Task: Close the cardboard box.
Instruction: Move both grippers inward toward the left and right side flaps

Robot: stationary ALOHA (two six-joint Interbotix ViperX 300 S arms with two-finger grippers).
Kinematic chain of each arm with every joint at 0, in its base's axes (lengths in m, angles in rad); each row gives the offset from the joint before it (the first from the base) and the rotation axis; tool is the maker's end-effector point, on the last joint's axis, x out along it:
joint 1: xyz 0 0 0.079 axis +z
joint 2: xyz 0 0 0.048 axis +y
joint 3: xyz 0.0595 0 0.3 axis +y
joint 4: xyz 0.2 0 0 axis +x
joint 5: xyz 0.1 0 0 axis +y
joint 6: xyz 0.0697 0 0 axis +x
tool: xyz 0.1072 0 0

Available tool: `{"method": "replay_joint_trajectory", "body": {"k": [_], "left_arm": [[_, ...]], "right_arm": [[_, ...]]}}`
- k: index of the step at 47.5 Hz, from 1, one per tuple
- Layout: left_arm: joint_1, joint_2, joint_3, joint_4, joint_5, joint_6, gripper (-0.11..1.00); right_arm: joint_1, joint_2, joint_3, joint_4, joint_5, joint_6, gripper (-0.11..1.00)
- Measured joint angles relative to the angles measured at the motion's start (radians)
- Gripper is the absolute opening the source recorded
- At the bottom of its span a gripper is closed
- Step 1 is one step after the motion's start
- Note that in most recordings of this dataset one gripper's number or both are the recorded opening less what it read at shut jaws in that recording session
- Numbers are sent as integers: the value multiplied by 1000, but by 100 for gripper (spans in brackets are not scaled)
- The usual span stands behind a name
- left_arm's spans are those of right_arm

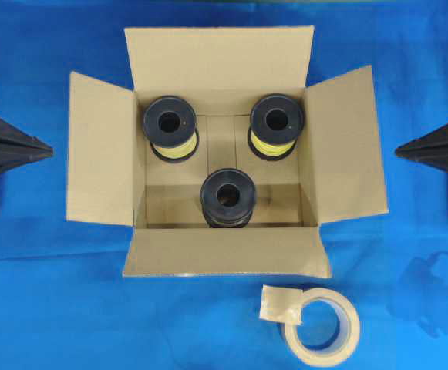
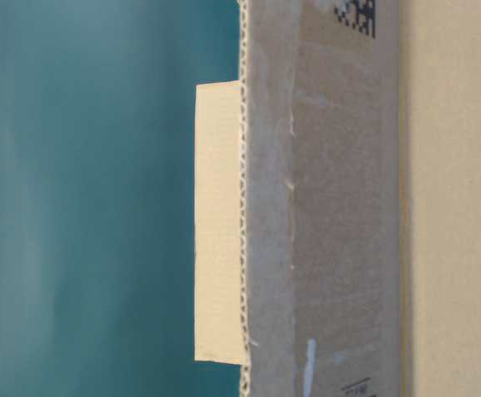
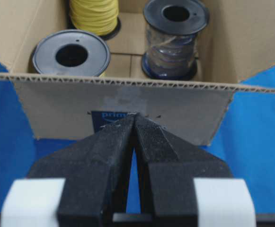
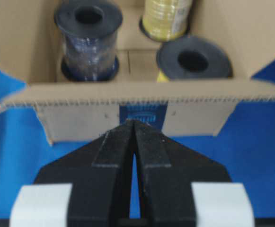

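A tan tape roll [image 1: 321, 330] lies nearest on the blue cloth [image 1: 54, 308]. Beyond it, mid-table, the brown corrugated cardboard box [image 1: 224, 253] stands open, flaps splayed, holding three black spools [image 1: 227, 196]. The left gripper [image 1: 48, 149] and right gripper [image 1: 399, 151] flank it, fingertips pressed together, apart from the box.

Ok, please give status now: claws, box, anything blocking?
Left claw and right claw shut, empty, clear of cardboard box. All four flaps open. Three spools inside; tape roll on cloth beside.

Blue cloth [image 1: 46, 308]: cardboard box [image 1: 224, 250], tape roll [image 1: 324, 327]
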Motion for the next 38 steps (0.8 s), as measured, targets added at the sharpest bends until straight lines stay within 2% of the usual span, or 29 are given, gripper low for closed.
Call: {"method": "replay_joint_trajectory", "body": {"k": [9, 20, 28, 38], "left_arm": [[0, 98, 49, -3, -147, -35, 0], [-5, 270, 89, -5, -316, -86, 0], [-15, 348, 94, -5, -396, -89, 0], [-29, 387, 78, -5, -430, -86, 0]], "right_arm": [[0, 118, 52, 21, -140, 26, 0], [2, 276, 80, 25, -296, 32, 0], [0, 328, 83, 26, -344, 32, 0], [0, 333, 83, 26, -370, 32, 0]]}}
